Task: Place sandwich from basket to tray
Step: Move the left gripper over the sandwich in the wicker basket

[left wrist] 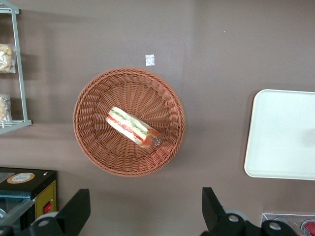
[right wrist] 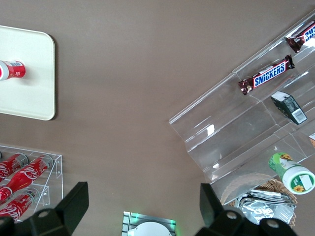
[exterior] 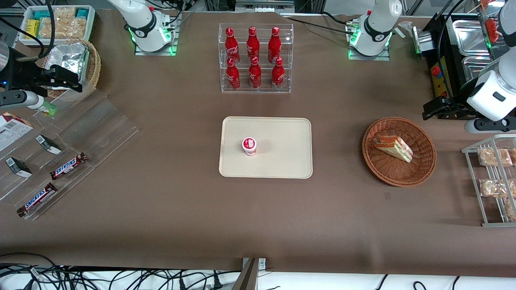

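I have the tool (left wrist: 142, 216) hanging high over the counter (exterior: 161, 209) at the working arm's end, its two fingers (left wrist: 74, 211) spread wide with nothing between them. Straight below the wrist camera, just ahead of the fingertips, sits the basket (left wrist: 93, 147), and the sandwich (left wrist: 133, 127) lies flat inside it near the middle, wrap on, red and green layers showing along one edge. In the front view the sandwich (exterior: 394, 148) rests in the basket (exterior: 423, 169), untouched, well below the arm. The tray (exterior: 282, 161) sits well apart from the tool, toward the middle of the counter, with a small red-and-white cup (exterior: 249, 146) upright on it; the tray's rim (left wrist: 253, 147) shows in the wrist view too. A wire rack (exterior: 483, 185) with bagged snacks stands near the basket, close under the arm.
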